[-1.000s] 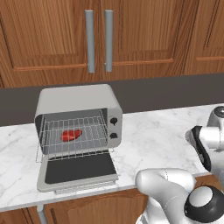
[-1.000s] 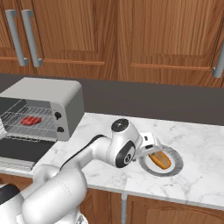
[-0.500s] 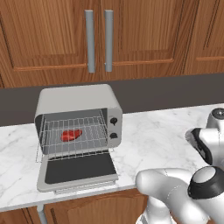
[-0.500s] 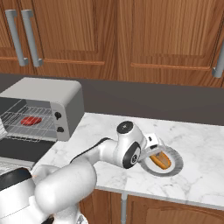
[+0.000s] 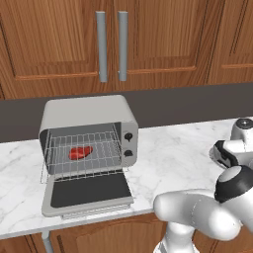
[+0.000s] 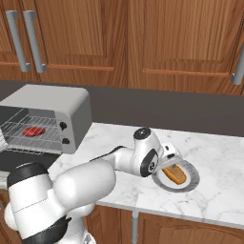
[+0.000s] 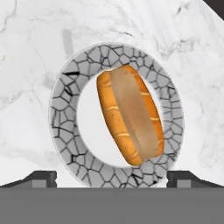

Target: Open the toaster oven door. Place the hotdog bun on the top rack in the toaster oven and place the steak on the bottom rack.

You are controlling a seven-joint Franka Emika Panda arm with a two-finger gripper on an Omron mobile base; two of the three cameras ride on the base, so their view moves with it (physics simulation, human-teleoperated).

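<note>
At the left of the marble bench [image 5: 178, 153] stands the toaster oven [image 5: 89, 141], its door [image 5: 89, 191] folded down flat in front. The steak [image 5: 80, 152] lies inside on a wire rack [image 5: 84, 157] — which of the two racks, I cannot tell. Well apart to the right sits a plate [image 7: 65, 109] with a crackled grey rim, and the hotdog bun [image 7: 130, 120] rests on it. The gripper [image 7: 111, 177] hangs just over the plate — its fingers [image 7: 41, 178] stand wide apart, holding nothing.
</note>
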